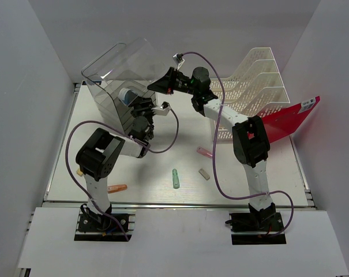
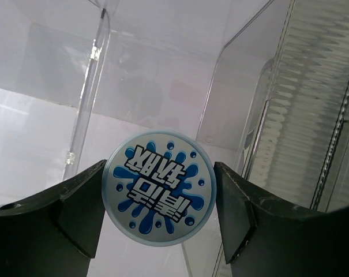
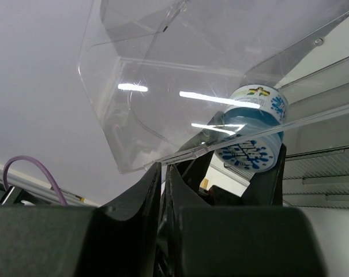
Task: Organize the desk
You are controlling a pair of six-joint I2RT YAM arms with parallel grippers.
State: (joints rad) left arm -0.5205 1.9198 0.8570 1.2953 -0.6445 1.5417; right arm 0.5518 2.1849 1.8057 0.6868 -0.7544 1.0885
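Note:
On the white desk [image 1: 249, 187] stands a clear plastic box [image 1: 108, 107] at the back left. Its clear lid [image 1: 125, 60] is tilted up, and my right gripper [image 1: 161, 86] is shut on the lid's front edge [image 3: 180, 154]. My left gripper [image 1: 137, 103] reaches into the box opening. It is shut on a round container [image 2: 158, 187] with a blue splash label, one finger on each side. The right wrist view shows this container [image 3: 252, 135] through the lid, above the right gripper [image 3: 164, 167].
A white slotted file rack [image 1: 255, 81] stands at the back right with a red folder [image 1: 289, 118] leaning beside it. Loose on the desk lie a pink item [image 1: 204, 152], a small grey block [image 1: 204, 173], a green pen-like item [image 1: 175, 178] and an orange item [image 1: 117, 188].

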